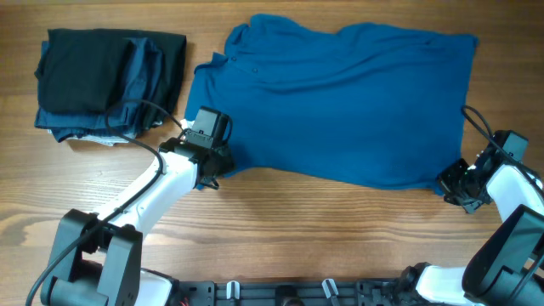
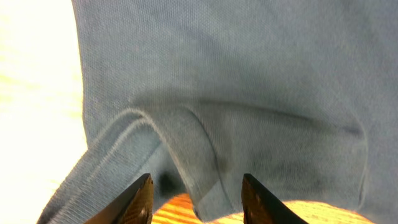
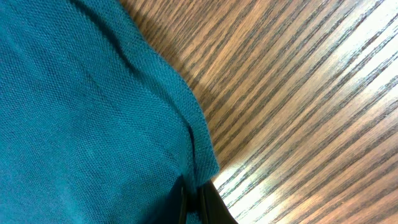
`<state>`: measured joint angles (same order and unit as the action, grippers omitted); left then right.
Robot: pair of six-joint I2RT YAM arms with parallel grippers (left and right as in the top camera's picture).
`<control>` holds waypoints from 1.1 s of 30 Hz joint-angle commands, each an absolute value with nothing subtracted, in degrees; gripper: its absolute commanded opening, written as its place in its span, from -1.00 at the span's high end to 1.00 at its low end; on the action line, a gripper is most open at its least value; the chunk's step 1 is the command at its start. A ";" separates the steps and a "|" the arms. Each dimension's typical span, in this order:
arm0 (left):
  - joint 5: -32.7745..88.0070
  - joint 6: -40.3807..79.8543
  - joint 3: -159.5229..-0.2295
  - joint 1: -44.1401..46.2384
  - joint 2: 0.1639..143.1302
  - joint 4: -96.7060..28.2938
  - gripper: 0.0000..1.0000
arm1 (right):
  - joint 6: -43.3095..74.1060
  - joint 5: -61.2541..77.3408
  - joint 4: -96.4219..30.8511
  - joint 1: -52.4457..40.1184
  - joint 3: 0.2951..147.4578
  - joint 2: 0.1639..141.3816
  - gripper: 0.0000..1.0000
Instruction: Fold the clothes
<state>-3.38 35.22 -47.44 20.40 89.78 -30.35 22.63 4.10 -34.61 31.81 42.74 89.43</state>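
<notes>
The blue polo shirt (image 1: 340, 102) lies spread across the wooden desk (image 1: 297, 229), collar toward the dark folded garments (image 1: 110, 81). The left hand (image 2: 198, 202) is at its near left edge, 2 fingers parted around a loose fold. The right hand (image 3: 196, 202) is pinched closed on the near right corner.

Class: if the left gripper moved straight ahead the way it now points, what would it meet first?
The left gripper would likely meet the bright blue soft-fabric polo shirt, its folded edge just ahead.
</notes>
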 commanded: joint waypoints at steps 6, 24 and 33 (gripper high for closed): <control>-5.87 32.97 -47.79 20.10 92.88 -26.04 0.18 | 22.44 5.17 -34.76 31.35 43.48 90.54 0.91; -1.54 33.01 -47.79 20.08 92.27 -25.06 0.15 | 22.44 5.17 -34.87 31.35 43.48 90.54 0.92; 4.95 33.47 -47.79 20.12 92.27 -25.06 0.28 | 22.41 5.15 -34.98 31.35 43.48 90.54 0.91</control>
